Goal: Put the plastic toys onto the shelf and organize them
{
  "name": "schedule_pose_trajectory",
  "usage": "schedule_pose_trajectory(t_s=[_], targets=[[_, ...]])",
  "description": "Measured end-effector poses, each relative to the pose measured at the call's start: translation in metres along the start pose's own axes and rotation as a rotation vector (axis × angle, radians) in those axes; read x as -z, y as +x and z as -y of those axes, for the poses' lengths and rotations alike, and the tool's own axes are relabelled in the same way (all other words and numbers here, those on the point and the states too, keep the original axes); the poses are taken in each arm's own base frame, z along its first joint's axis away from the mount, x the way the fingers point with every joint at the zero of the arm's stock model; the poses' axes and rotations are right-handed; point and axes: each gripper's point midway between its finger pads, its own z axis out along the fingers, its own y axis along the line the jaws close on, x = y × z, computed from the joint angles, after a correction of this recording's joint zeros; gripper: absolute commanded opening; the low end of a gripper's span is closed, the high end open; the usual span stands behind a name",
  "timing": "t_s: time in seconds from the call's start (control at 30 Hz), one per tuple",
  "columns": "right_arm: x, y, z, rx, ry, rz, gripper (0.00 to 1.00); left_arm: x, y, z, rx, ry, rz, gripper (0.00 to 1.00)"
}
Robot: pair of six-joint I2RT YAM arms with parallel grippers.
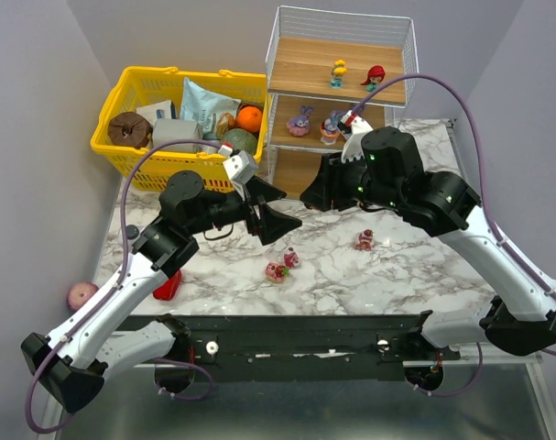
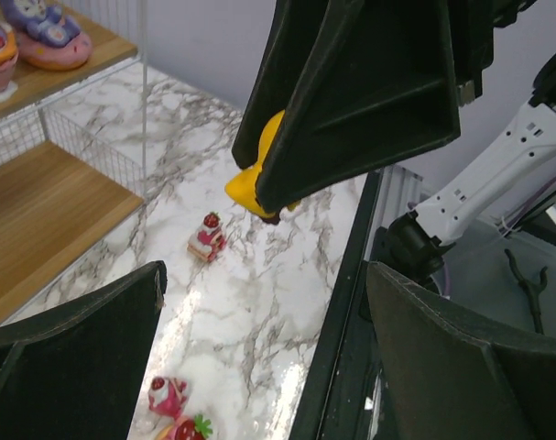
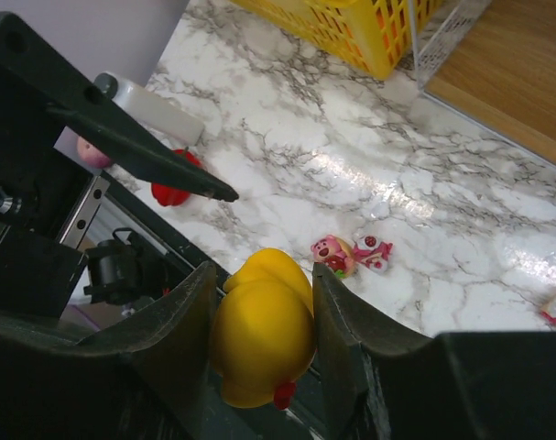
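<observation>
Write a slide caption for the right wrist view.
Right gripper holds a yellow toy above the table, two pink toys below.

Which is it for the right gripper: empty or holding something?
Holding: the right gripper is shut on a yellow toy, fingers pressed against both sides.

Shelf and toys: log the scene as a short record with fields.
right gripper: shut on yellow toy
left gripper: open, empty
shelf top tier: yellow-haired doll, red-haired doll
middle tier: purple bunny figure, second figurine
table: three pink-red toys lying loose, not yet shelved
</observation>
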Motion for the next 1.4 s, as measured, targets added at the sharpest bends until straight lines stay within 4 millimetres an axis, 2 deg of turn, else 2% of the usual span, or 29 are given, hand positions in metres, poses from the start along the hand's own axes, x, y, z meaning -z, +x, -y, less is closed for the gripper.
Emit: schedule_pose_trajectory(t_s=[0.2,0.63,0.73,0.97,1.03,1.13,1.17,1.27,1.4], targets=[[0.006,0.003,-0.011,-0.007,-0.063,-0.020,0.17,-0.011,-0.005,0.003,0.008,0.056,0.019,0.87],[0.014,-0.001,-0.024,-0.031,-0.131,0.001,0.17,-0.024,-0.008,0.006,0.019,0.095,0.042,0.71],[0.013,0.000,-0.025,-0.032,-0.139,0.001,0.17,-0.027,-0.005,0.005,0.028,0.097,0.033,0.63],[0.010,0.000,-0.023,-0.035,-0.135,0.002,0.18,-0.030,-0.002,0.011,0.034,0.122,0.022,0.34],[0.009,0.000,-0.022,-0.036,-0.134,0.004,0.18,-0.031,-0.002,0.013,0.037,0.125,0.021,0.29],[0.008,-0.001,-0.019,-0.038,-0.121,0.015,0.20,-0.031,-0.001,0.013,0.047,0.119,0.018,0.17],[0.008,-0.003,-0.017,-0.042,-0.114,0.022,0.20,-0.032,0.000,0.011,0.052,0.106,0.017,0.09],[0.006,-0.005,-0.013,-0.051,-0.088,0.036,0.23,-0.035,0.000,0.006,0.072,0.070,0.026,0.00],[0.000,-0.007,-0.005,-0.062,-0.049,0.060,0.25,-0.039,0.001,-0.004,0.114,0.009,0.032,0.00]])
